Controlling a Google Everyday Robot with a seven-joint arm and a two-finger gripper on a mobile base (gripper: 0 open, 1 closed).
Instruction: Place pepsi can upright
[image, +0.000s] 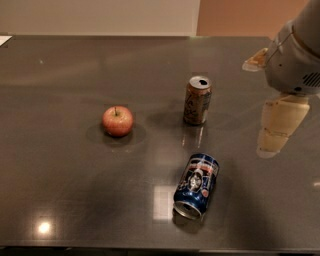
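Over the table's (60, 175) right side, my gripper (276, 131) is hanging well apart from both cans; it is open and gripping nothing. Toward the front, the pepsi can (196, 186) is lying on its side, its top facing the near edge. Behind it a brown-gold can (197, 100) is standing upright, and an apple (118, 120) is sitting farther left.

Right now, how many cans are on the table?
2: the pepsi can lies on its side near the front edge; a brown-gold can stands upright behind it. The claw hangs at the right, touching neither.
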